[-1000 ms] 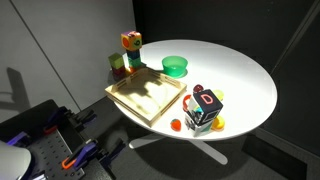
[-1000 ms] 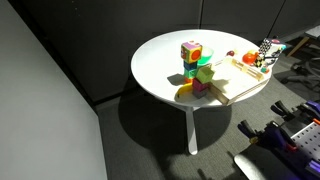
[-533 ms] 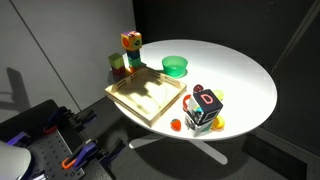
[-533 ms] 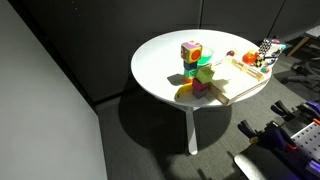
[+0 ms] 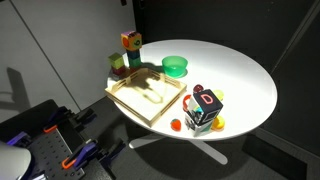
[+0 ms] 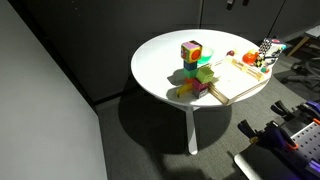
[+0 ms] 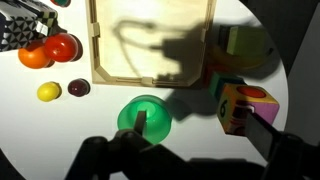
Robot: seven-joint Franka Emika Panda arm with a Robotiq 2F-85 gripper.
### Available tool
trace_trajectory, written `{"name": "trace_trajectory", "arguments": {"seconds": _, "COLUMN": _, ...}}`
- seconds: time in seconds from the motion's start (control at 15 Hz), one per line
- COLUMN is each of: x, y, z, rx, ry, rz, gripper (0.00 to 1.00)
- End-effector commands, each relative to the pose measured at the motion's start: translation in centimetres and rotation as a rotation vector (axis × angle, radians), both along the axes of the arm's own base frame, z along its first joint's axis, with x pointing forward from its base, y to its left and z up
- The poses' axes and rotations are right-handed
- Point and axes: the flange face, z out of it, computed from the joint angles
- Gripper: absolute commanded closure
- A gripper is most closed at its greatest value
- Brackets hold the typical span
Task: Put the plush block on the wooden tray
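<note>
The plush block (image 7: 238,104) shows an orange-yellow face with a green mark, a pink side and a red spot. It stands on top of a stack of blocks at the table's edge in both exterior views (image 5: 131,41) (image 6: 191,50). The wooden tray (image 5: 148,97) (image 6: 243,78) (image 7: 150,40) lies beside the stack and holds nothing. My gripper (image 7: 205,125) is open and empty, high above the table. One finger hangs over the green bowl, the other just beside the plush block. The exterior views show little of the gripper, only its shadow on the tray.
A round green bowl (image 5: 176,66) (image 7: 145,115) sits next to the tray. A plain green block (image 5: 120,62) (image 7: 240,45) is in the stack. A dark letter cube (image 5: 206,105) and several small toy fruits (image 7: 55,48) lie past the tray. The table edge is close to the stack.
A gripper-shaped shadow is on the tray, and the arm has moved slightly lower over the table. No object has moved.
</note>
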Motion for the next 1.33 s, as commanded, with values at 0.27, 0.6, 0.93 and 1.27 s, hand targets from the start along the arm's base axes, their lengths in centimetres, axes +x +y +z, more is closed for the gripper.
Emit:
{"name": "trace_trajectory", "arguments": {"seconds": 0.27, "x": 4.9, "y": 4.6, "z": -3.6, "rx": 0.011, "ry": 0.042, "rz": 0.085, "gripper": 0.0}}
{"name": "trace_trajectory", "arguments": {"seconds": 0.6, "x": 7.0, "y": 7.9, "z": -6.8, "rx": 0.012, "ry": 0.089, "rz": 0.107, "gripper": 0.0}}
{"name": "trace_trajectory", "arguments": {"seconds": 0.93, "x": 8.3, "y": 10.9, "z": -9.2, "rx": 0.007, "ry": 0.084, "rz": 0.063, "gripper": 0.0}}
{"name": "trace_trajectory", "arguments": {"seconds": 1.27, "x": 9.0, "y": 13.4, "z": -10.2, "rx": 0.004, "ry": 0.066, "rz": -0.008, "gripper": 0.0}}
